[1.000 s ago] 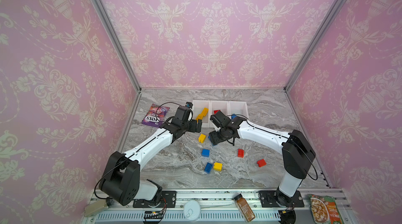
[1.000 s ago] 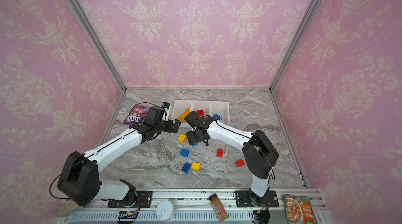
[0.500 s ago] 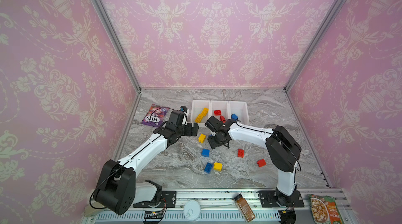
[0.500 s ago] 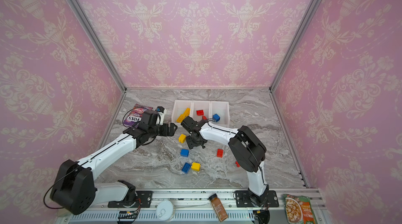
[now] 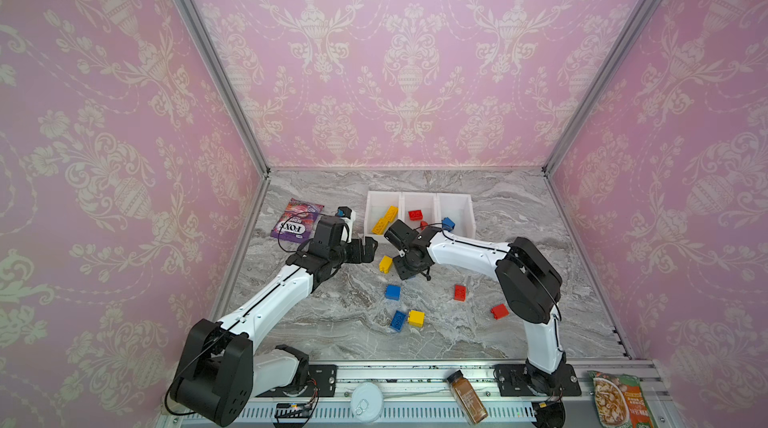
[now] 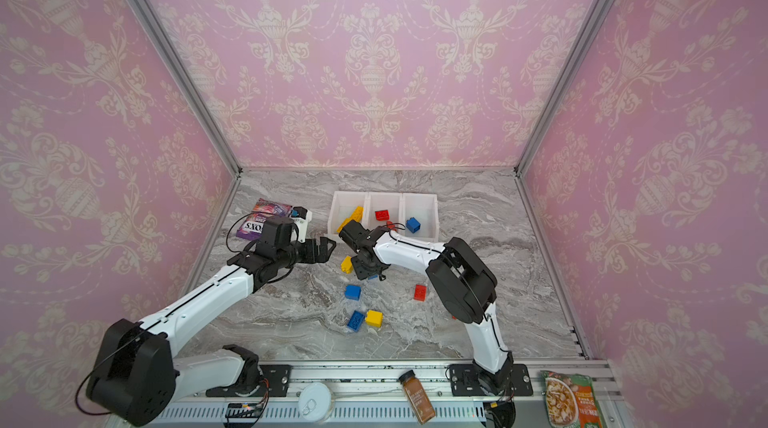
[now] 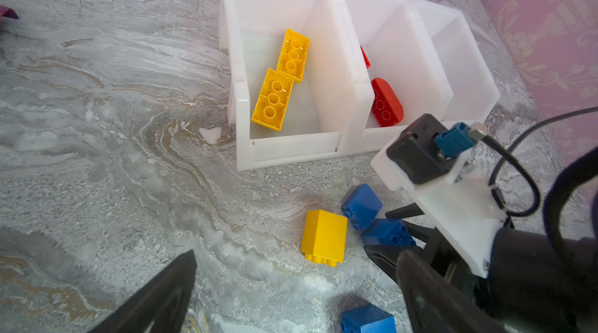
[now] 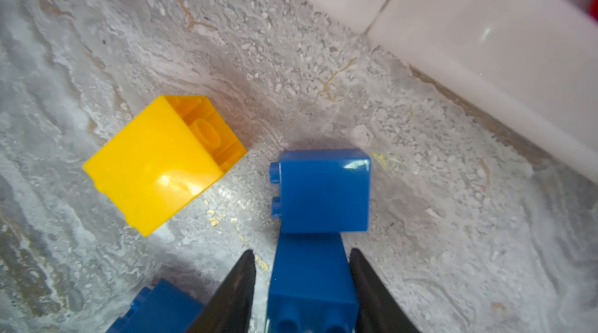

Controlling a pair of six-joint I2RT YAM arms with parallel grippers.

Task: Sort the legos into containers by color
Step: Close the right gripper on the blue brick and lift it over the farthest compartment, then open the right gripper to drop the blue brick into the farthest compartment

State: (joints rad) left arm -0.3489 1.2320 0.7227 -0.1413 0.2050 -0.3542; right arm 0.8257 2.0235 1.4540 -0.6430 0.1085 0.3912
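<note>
left gripper (image 5: 366,249): wide open | right gripper (image 8: 301,250): jaws flank blue brick (image 8: 310,283), clamped or not cannot tell | yellow brick (image 5: 385,264): at its 9 o'clock, top views

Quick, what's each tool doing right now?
Left tool: open, holding nothing.
Right tool: open around a blue brick, gap on one side, no grip yet.

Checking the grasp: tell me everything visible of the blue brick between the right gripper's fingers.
The blue brick is glossy plastic, lying on its side on the marble table, studs toward the wrist camera. The right gripper straddles it; whether it is clamped is unclear. Its far end abuts another blue brick.
</note>
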